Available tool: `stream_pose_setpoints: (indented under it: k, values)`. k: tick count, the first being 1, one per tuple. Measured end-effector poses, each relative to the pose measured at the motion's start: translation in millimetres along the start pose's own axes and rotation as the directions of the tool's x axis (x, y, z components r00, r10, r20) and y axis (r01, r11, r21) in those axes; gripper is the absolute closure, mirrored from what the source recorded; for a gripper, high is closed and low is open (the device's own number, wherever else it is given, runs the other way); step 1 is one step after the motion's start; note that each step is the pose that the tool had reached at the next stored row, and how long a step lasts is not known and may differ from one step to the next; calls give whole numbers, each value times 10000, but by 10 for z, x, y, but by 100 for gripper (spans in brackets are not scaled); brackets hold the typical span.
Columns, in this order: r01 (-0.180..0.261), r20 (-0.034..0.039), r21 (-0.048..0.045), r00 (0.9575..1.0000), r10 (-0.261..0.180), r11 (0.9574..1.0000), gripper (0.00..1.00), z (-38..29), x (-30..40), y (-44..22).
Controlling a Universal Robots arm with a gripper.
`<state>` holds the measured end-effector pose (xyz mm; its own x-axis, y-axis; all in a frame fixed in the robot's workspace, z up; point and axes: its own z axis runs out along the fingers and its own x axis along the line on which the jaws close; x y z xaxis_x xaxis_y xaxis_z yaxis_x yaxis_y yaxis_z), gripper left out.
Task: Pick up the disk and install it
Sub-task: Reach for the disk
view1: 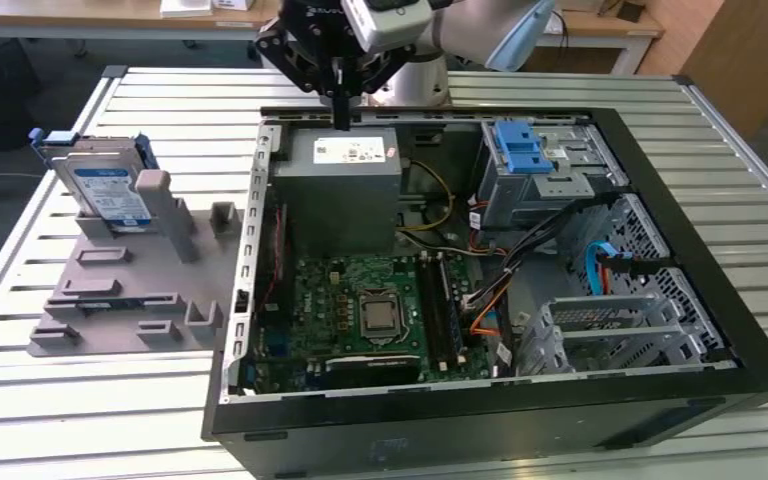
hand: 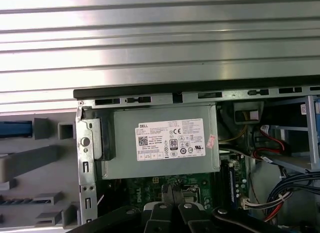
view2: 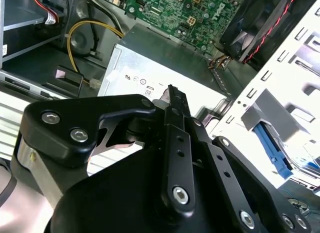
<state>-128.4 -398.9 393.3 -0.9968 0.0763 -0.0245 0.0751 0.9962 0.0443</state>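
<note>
The disk [view1: 101, 190] stands on edge in a grey fixture [view1: 131, 290] on the table, at the exterior view's left, outside the computer case. It is silver with a white-and-blue label and a blue bracket around it. My gripper [view1: 341, 112] hangs over the back edge of the open case [view1: 491, 420], just above the grey power-supply box [view1: 344, 180] and well to the right of the disk. Its black fingers are shut together with nothing between them, as both wrist views show [view2: 172, 92] [hand: 169, 191].
Inside the case lie a green motherboard [view1: 357, 310], loose cables [view1: 491, 300], a silver cage with a blue latch [view1: 534, 152] at the back right and another metal cage [view1: 611, 325] at the front right. The slatted metal table [view1: 91, 400] surrounds the case.
</note>
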Motion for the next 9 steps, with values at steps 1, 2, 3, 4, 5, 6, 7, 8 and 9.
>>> stream_pose_setpoints:
  k: [1,2,3,4,5,6,7,8,9]
  values:
    - [0,0,0,10000,0,10000,89,0,5,0]
    - [0,0,0,10000,0,10000,89,0,9,-1]
    - [1,0,0,10000,-1,10000,89,0,14,-1]
    - [1,0,0,10000,-1,10000,89,0,19,-2]
    - [1,0,-1,10000,-1,10000,89,0,25,-2]
    - [1,0,0,10000,-1,10000,89,0,30,-2]
    - [0,0,-1,10000,0,10000,89,0,35,-3]
    - [0,0,0,10000,0,10000,89,0,39,-3]
    - [0,0,0,10000,0,10000,89,0,43,-3]
